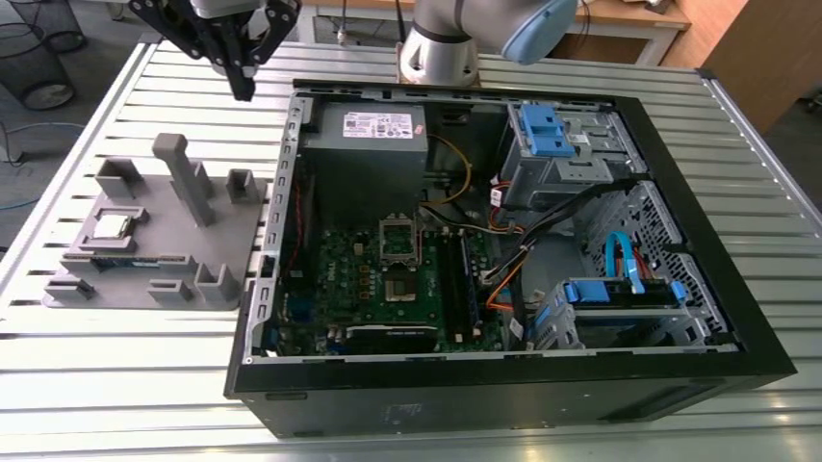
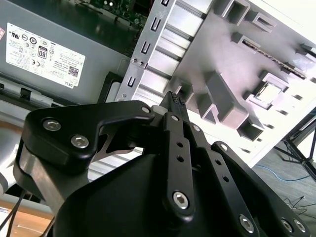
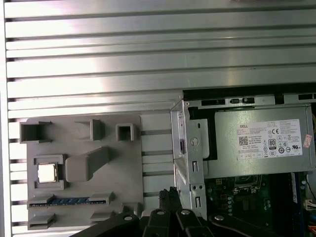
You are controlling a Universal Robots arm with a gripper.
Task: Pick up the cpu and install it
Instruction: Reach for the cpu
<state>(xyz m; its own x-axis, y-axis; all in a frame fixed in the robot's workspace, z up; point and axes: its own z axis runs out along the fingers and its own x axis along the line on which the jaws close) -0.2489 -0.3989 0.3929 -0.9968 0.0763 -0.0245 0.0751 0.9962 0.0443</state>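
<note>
My fingers [image 1: 242, 77] are together and empty above the tabletop [image 1: 129, 385], well apart from the cpu [image 1: 114, 226] in its grey tray [image 1: 161, 241]. The cpu looks light, stiff and fragile. I'd take it by opposite edges.

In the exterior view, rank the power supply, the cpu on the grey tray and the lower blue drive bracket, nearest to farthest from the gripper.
From the gripper:
1. power supply, in the case corner closest to it.
2. cpu, in its pocket on the grey tray, exterior view's left.
3. lower blue drive bracket, far across the case, exterior view's right.
</note>
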